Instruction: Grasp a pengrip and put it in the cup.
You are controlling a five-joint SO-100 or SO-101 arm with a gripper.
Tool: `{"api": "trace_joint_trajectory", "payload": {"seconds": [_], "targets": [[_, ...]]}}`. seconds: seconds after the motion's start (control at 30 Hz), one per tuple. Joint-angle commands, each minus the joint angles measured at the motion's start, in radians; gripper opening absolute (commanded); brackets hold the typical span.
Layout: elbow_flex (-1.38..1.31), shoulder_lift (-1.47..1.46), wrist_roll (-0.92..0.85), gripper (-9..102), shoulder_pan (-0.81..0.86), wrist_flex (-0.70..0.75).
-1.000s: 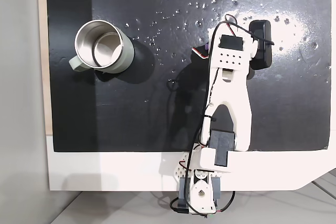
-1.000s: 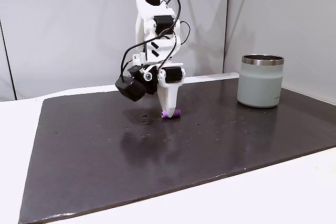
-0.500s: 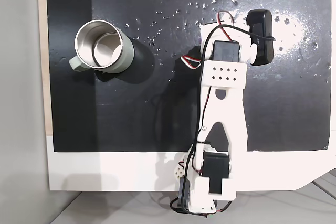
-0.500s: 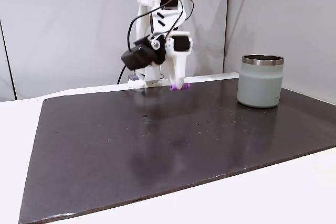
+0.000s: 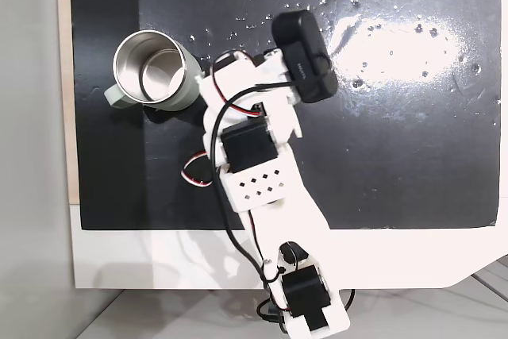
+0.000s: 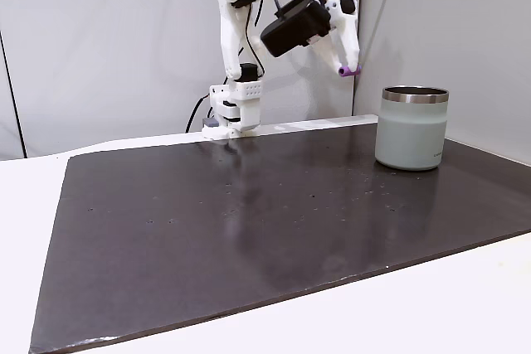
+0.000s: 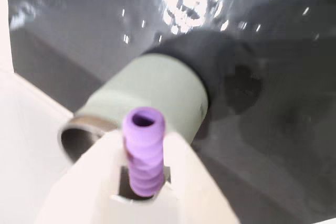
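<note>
The pengrip [image 7: 143, 153], a small light-purple ribbed tube, stands between my gripper's [image 7: 143, 141] two white fingers, which are shut on it. In a fixed view from the side, the gripper [image 6: 348, 67] hangs high in the air with the pengrip [image 6: 349, 71] at its tip, up and to the left of the cup [image 6: 411, 128]. The cup [image 5: 151, 69], a sage-green mug with a steel inside, stands upright on the black mat in a fixed view from above; it is empty. In the wrist view the cup [image 7: 152, 98] lies just beyond the pengrip.
A black mat [image 6: 249, 230] covers most of the white table [image 6: 465, 304]. The arm's base [image 6: 235, 109] stands at the mat's far edge. The arm [image 5: 254, 172] reaches over the mat, its black camera [image 5: 305, 57] right of the cup.
The gripper lifted the pengrip off the mat and rose high. The arm swung toward the cup: leftward in the fixed view from above, rightward in the side one.
</note>
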Motion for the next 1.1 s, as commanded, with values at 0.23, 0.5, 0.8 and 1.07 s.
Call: {"api": "trace_joint_trajectory", "payload": {"seconds": [0.23,0.5,0.8,1.07], "targets": [[-0.410,-0.272,0.104,0,-0.153,0.092],[-0.669,-0.472,0.149,0,-0.210,0.166],[-0.715,-0.529,0.150,0,-0.244,0.160],[-0.723,-0.538,0.158,14,-0.244,0.160]]}}
